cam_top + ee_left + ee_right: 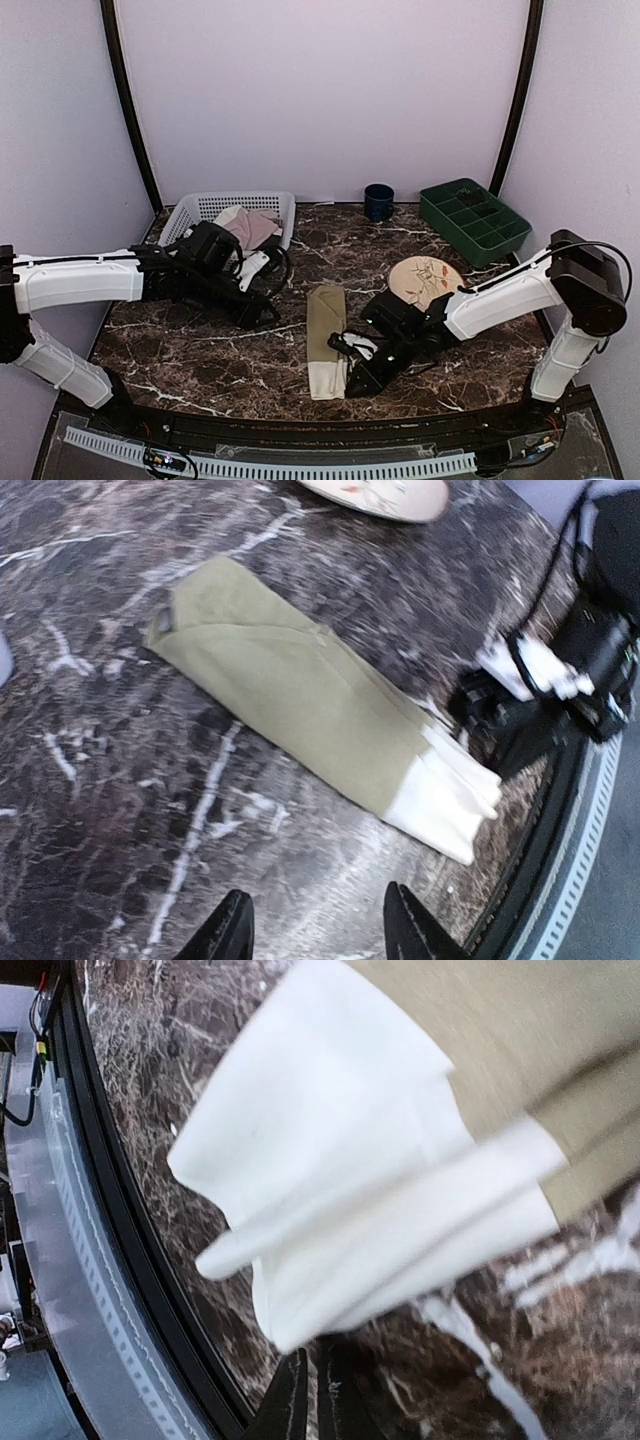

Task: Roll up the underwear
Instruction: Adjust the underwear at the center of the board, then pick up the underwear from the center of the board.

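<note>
On the marble table point(200, 350), top external view, I read the underwear point(325, 325) as a long folded strip lying flat at centre. Its olive end points away from the arm bases and its cream waistband point(328, 378) toward them. The right gripper point(345, 350) sits at the strip's right edge. The left gripper point(262, 310) is apart from the strip, on its left. Further back I see a white basket point(205, 208) holding a pale pink garment point(250, 228), a dark blue mug point(378, 202) and a green compartment tray point(475, 222). A round patterned plate point(425, 278) lies near the strip, on its right.

Left wrist view: the left gripper's fingers point(225, 935) are spread apart over bare marble with nothing between them. The underwear lies diagonally ahead, untouched by them.

Right wrist view: the layered waistband fills the frame, slightly blurred. The right gripper's fingers point(295, 1400) stand almost together, leaving only a thin slit, with their tips at the waistband's lower edge. I cannot tell whether any cloth is pinched.
</note>
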Robot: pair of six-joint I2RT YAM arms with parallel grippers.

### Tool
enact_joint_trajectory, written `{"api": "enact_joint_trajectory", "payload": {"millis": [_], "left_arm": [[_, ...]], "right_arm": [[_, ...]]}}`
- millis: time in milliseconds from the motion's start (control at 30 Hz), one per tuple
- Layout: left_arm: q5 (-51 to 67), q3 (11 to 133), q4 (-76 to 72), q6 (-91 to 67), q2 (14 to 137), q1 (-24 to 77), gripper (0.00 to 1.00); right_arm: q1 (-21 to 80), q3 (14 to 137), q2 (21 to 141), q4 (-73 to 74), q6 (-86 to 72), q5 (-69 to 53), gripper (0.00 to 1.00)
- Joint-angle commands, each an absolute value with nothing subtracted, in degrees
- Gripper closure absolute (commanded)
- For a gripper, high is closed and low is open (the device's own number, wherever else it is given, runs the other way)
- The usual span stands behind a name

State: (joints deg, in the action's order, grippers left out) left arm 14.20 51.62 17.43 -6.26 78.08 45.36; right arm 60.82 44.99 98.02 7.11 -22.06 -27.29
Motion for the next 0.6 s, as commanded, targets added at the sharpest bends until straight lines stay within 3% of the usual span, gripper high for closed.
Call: {"api": "enact_joint_trajectory", "payload": {"millis": [0,233,567], "left_arm": [[15.3,45.1,15.0,0.1,73.6,53.2,0.53],[16.1,35.4,3.0,9.1,70.7,59.8,0.54],[14.0,37.7,-7.7,17.7,82.2,66.4,0.52]], "right_arm": [[60.5,42.1,92.6,14.0,-28.7,-21.9,0.92],[58.3,46.5,87.1,11.5,-29.8,-25.4,0.82],[57.9,55.8,99.9,5.5,-29.8,-25.4,0.82]]}}
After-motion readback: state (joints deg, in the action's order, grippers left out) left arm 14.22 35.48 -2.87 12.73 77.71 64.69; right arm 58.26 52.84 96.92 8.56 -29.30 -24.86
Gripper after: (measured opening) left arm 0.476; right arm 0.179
